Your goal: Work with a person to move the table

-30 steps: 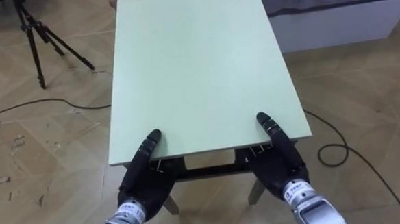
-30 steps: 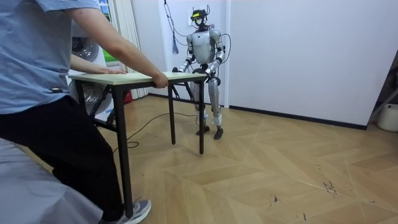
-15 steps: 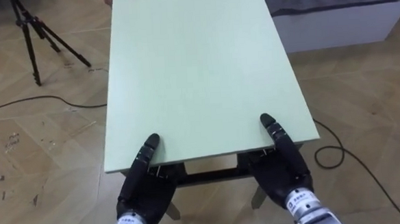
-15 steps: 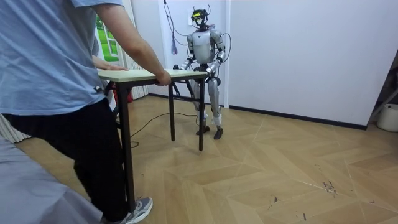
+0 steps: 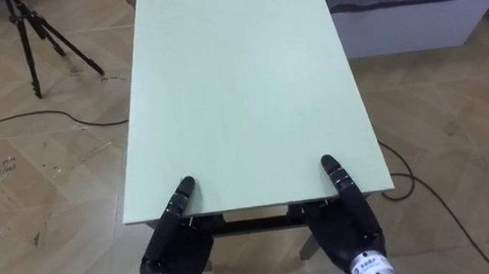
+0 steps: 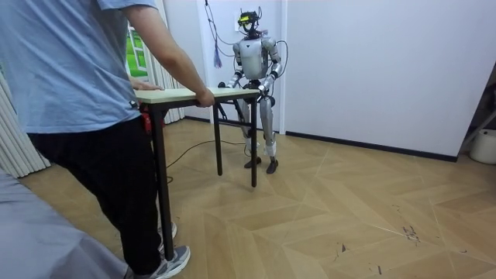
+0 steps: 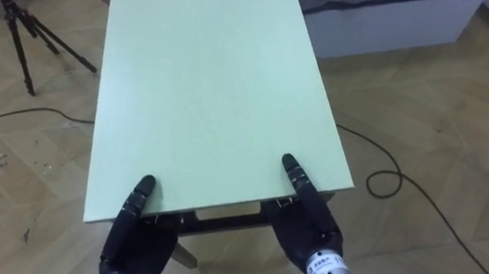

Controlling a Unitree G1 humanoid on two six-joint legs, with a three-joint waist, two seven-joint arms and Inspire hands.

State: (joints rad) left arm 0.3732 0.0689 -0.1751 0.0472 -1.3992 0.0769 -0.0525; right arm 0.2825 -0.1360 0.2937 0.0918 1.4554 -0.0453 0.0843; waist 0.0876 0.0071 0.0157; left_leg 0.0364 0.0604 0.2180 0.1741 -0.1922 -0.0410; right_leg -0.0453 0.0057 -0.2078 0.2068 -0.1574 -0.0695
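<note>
Mid-carry: your left hand [image 5: 175, 245] and right hand [image 5: 347, 228] clamp the table's [image 5: 242, 95] near edge, thumbs above, fingers beneath. Next, pace the person [image 6: 70, 77] at the far end, keeping it level.

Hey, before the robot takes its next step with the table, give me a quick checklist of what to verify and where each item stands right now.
1. Robot's left hand at the table's near edge: ok.
2. Its right hand at the same edge: ok.
3. Grip under the top: cannot tell, hidden.
4. Far end held by the person: ok, the person's hand is on its edge.
5. The tripod apart from the table, on the robot's left: ok.
6. The cable looped on the floor near the table's right corner: not ok, possible trip risk.
</note>
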